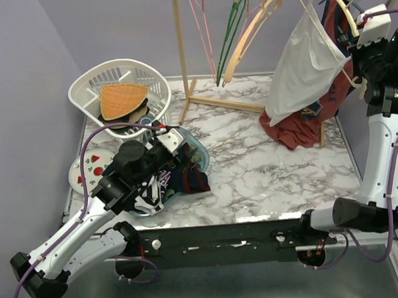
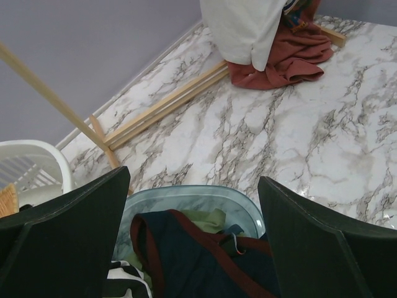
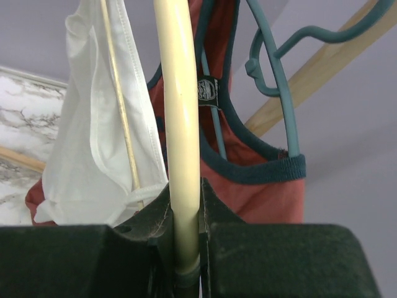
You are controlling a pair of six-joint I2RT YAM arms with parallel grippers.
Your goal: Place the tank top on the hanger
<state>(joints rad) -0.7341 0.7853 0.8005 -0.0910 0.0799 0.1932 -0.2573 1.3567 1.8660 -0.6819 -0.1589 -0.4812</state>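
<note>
The white tank top [image 1: 305, 63] hangs at the upper right under the rack's rail, its narrow strap running up beside the cream hanger [image 1: 344, 11]. My right gripper [image 1: 357, 42] is shut on one arm of that hanger. In the right wrist view the hanger [image 3: 180, 124] runs straight up between the jaws of the right gripper [image 3: 185, 198]. There the tank top [image 3: 93, 155] drapes to its left, one strap lying against the left finger. My left gripper [image 2: 193, 177] is open and holds nothing, low over a tub [image 2: 186, 194] of dark clothes, far from the tank top [image 2: 242, 28].
A red tank top [image 3: 260, 192] with navy trim hangs on a blue-grey hanger [image 3: 279, 81] just behind, its hem heaped on the table [image 1: 298, 134]. Pink, green and a second cream hanger [image 1: 252, 26] hang from the wooden rack [image 1: 180, 43]. A white basket [image 1: 115, 86] and a plate [image 1: 90, 168] stand at the left.
</note>
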